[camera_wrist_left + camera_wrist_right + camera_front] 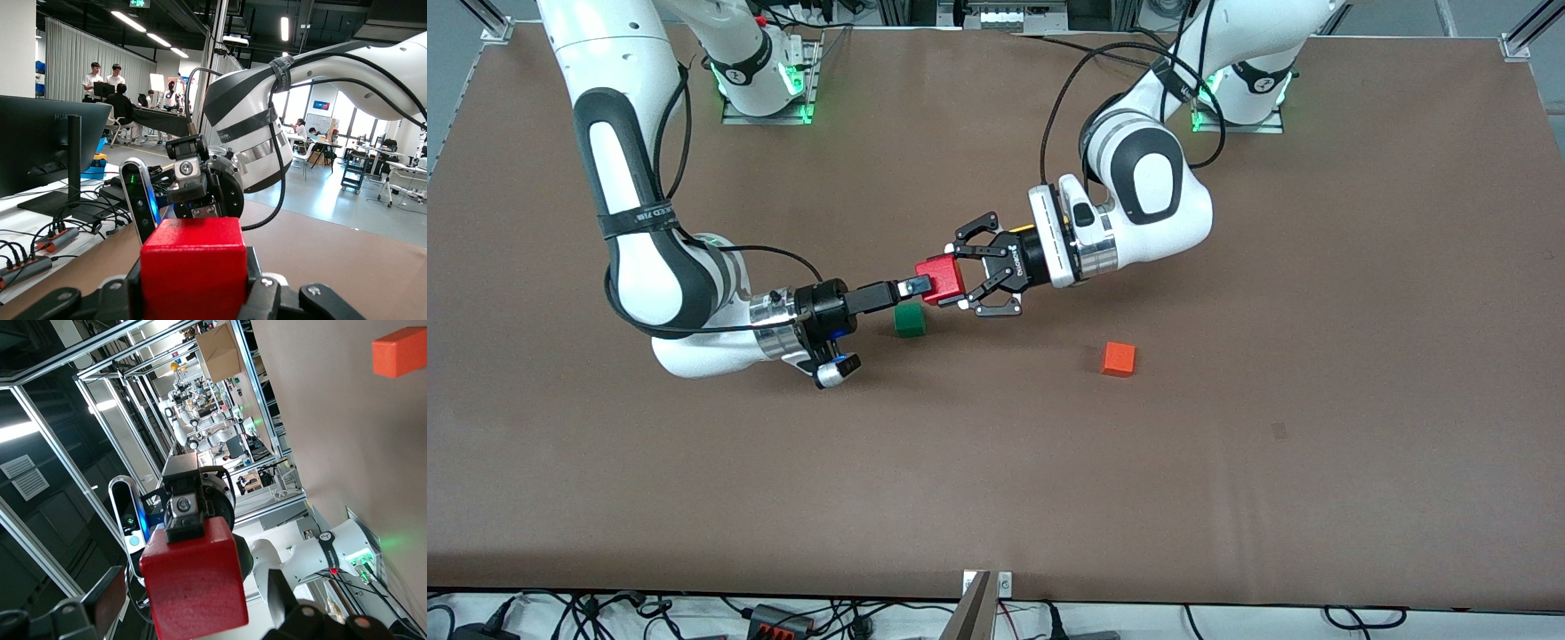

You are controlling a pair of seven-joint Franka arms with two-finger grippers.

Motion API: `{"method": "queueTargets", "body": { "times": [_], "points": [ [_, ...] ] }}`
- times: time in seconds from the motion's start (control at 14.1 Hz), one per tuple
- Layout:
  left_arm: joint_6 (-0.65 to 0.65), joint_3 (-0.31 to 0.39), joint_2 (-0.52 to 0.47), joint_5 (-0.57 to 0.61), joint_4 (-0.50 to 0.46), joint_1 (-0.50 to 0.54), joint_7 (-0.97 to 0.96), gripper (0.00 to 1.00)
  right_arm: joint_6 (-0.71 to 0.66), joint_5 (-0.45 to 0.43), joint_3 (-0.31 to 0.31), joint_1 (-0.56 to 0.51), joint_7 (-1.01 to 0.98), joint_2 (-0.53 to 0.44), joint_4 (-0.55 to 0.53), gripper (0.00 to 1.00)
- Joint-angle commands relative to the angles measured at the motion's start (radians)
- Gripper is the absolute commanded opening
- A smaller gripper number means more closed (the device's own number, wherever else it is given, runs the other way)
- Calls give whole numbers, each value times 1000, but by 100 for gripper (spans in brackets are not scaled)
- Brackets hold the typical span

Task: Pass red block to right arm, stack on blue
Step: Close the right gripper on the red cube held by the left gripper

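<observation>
The red block (943, 277) hangs in the air over the middle of the table, just above the green cube. My left gripper (971, 272), slim and black, is shut on it; in the left wrist view the block (193, 267) fills the space between its fingers, at the left gripper (193, 297). My right gripper (921, 286), the spidery black claw, reaches the block from the right arm's end. In the right wrist view the block (193, 587) sits between the open fingers of the right gripper (195, 603), with a gap on each side. The blue cube is out of view.
A green cube (910, 320) lies on the brown table (1227, 462) right under the handover. An orange cube (1118, 358) lies nearer the front camera, on the right arm's side; it also shows in the right wrist view (399, 352).
</observation>
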Motion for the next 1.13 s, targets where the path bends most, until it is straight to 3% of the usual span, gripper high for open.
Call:
{"method": "queueTargets", "body": {
  "times": [0.0, 0.21, 0.28, 0.43, 0.5, 0.64, 0.71, 0.78, 0.85, 1.06],
  "points": [
    [48, -3, 13, -49, 29, -11, 86, 9, 8, 19, 0, 14, 18, 18, 26, 91],
    [48, -3, 13, -49, 29, -11, 86, 9, 7, 19, 0, 20, 18, 23, 26, 85],
    [48, -3, 13, -49, 29, -11, 86, 9, 7, 19, 0, 20, 17, 23, 26, 74],
    [48, -3, 13, -49, 29, -11, 86, 9, 7, 19, -1, 17, 17, 23, 27, 23],
    [48, -3, 13, -47, 29, -11, 86, 9, 7, 19, -1, 17, 9, 21, 27, 5],
    [46, -3, 13, -49, 29, -11, 85, 11, 7, 19, -1, 18, 0, 23, 34, 1],
    [46, -4, 13, -49, 29, -7, 85, 29, 7, 19, -1, 18, 0, 23, 34, 1],
    [46, -4, 12, -52, 29, -5, 83, 73, 7, 19, -1, 18, 0, 21, 34, 1],
    [46, -4, 10, -52, 26, -4, 82, 100, 7, 19, -1, 18, 0, 21, 34, 0],
    [46, -3, 5, -52, 20, 4, 66, 100, 7, 19, -1, 18, -2, 21, 37, 0]
  ]
}}
